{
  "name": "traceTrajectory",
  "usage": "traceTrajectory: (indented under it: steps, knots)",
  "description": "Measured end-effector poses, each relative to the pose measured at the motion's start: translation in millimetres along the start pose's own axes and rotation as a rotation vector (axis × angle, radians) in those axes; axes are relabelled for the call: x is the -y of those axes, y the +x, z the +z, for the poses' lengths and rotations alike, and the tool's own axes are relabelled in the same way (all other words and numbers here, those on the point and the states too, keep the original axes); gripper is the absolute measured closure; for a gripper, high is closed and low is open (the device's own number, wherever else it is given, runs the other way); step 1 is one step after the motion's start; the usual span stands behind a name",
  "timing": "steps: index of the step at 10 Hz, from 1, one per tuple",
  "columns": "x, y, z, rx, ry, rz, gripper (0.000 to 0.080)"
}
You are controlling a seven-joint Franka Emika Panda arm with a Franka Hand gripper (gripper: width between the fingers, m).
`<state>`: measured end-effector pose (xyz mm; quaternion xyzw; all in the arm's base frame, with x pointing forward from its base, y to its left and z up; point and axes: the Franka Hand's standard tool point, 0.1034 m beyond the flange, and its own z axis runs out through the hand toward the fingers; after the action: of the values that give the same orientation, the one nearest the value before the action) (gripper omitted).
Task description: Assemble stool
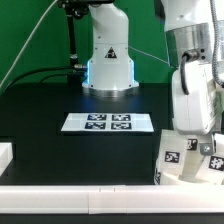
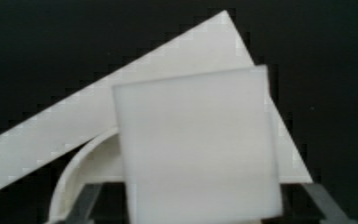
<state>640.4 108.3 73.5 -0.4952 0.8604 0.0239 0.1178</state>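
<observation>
One white stool leg (image 2: pixel 194 140) fills the wrist view, clamped in the claw (image 2: pixel 190 195). Lower right of the exterior view: tagged pieces (image 1: pixel 190 155) (partly hidden). One marker board (image 1: pixel 108 122) lies mid-surface (image 1: pixel 40 110).

One marker board (image 1: pixel 107 122), four tags on it, and at least two tagged white stool parts (image 1: pixel 187 157).

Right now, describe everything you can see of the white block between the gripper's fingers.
The white block is a plain, smooth slab, matte plastic by its look, rectangular with squared corners. The face toward the wrist camera carries no tag. It stands upright in the gripper, and the dark fingers appear to press its two sides near one end. A curved white edge and a white wedge shape lie behind it. Whether it touches them cannot be told.
</observation>
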Motion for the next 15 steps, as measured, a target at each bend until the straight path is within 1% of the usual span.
traceTrajectory:
  steps: [4, 5, 6, 7, 8, 9, 10, 13, 14, 15]
  knots:
    - [-0.2, 0.1, 0.2, 0.026, -0.004, 0.08, 0.0459]
    - [0.8, 1.7, 0.1, 0.047, 0.002, 0.164, 0.0459]
    - [-0.8, 2.3, 0.5, 0.066, 0.017, 0.235, 0.0459]
    - [-2.2, 1.2, 0.7, 0.078, 0.039, 0.282, 0.0459]
    - [-4.1, -1.0, 1.1, 0.095, 0.094, 0.318, 0.0459]
    - [-6.7, -2.3, 1.3, 0.105, 0.143, 0.346, 0.0459]
    - [-7.4, -2.0, 1.1, 0.106, 0.155, 0.354, 0.0459]
    - [-8.3, -1.1, 1.0, 0.105, 0.151, 0.339, 0.0459]
    - [-8.7, -1.3, 1.4, 0.104, 0.151, 0.324, 0.0388]
    - [-8.7, -1.2, 1.5, 0.102, 0.152, 0.309, 0.0388]
